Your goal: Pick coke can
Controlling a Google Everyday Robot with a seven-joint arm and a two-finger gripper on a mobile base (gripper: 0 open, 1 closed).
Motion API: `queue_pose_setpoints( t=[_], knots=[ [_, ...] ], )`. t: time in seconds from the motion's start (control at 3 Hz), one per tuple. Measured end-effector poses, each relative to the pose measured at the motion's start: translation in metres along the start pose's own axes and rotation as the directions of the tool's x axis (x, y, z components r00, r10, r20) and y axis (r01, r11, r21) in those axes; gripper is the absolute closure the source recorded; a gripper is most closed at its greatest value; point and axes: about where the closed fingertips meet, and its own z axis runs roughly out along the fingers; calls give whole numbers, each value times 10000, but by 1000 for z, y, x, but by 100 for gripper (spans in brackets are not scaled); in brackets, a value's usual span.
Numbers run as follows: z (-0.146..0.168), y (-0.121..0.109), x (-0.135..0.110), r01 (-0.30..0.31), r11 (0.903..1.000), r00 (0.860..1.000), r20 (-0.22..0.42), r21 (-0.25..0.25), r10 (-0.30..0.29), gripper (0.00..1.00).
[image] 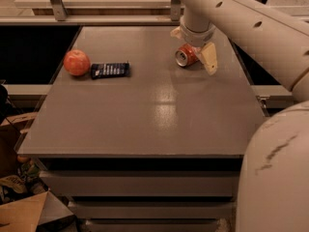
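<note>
The coke can (pixel 185 56) lies on its side at the back right of the grey table (pixel 154 110), its silver end facing front-left. My gripper (pixel 193 51) reaches down over it from above, open. One pale finger (pixel 209 59) stands just right of the can and the other (pixel 176 32) is behind it to the left. The can sits between the fingers and rests on the table.
A round red-orange apple (pixel 77 62) and a dark flat packet (pixel 110 70) lie at the back left. My arm's large links (pixel 275 168) fill the right side. Cardboard boxes (pixel 24 211) sit on the floor at the left. A shelf runs behind the table.
</note>
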Motion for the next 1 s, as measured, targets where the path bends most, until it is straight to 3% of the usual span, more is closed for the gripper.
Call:
queue_pose_setpoints(
  t=[0.33,1.0],
  knots=[
    [9,0,5,-69,9999,10000,-62,-76,68,18],
    [15,1,11,-136,9999,9999,-81,-61,135,64]
  ],
)
